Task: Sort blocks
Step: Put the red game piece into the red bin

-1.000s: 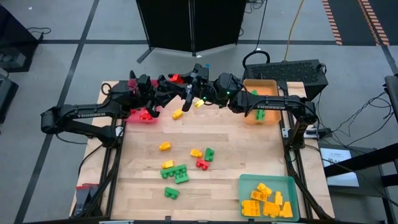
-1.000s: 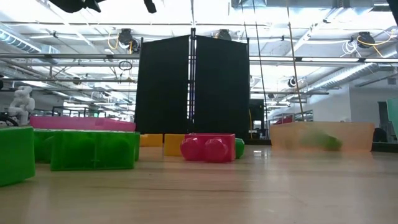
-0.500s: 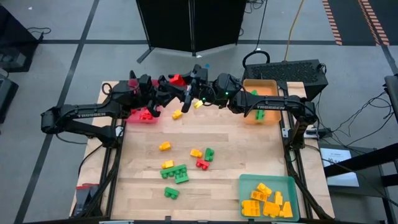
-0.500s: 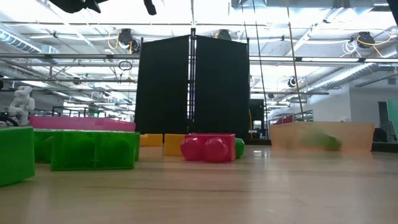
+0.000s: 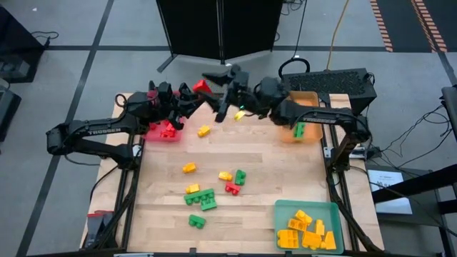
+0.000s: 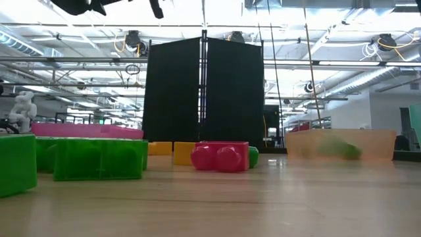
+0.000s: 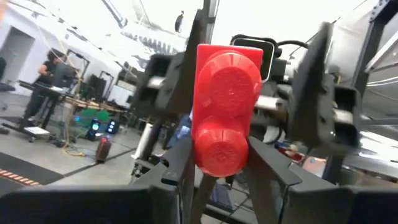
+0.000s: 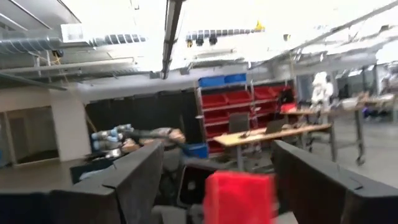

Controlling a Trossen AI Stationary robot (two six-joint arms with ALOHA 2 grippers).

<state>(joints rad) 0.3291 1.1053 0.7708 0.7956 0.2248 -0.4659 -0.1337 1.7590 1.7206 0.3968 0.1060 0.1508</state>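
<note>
1. The red tray [image 5: 158,133] sits at the far left of the table [image 5: 285,171] and holds a few red blocks [image 5: 168,130].
2. Above and beside it, the left gripper [image 5: 194,95] is clamped on a red block [image 5: 201,86], raised over the table's far edge; the left wrist view shows this brick [image 7: 225,109] upright between the fingers [image 7: 186,155].
3. The right gripper [image 5: 223,78] meets it there with its jaws spread apart on either side of the red block, not gripping.
4. Loose yellow, green and red blocks [image 5: 207,196] lie across the middle of the table.
5. The orange tray [image 5: 308,96] at the far right holds a green block [image 5: 298,130].
6. The teal tray [image 5: 285,210] at the near right holds a pile of yellow blocks [image 5: 307,232].
</note>
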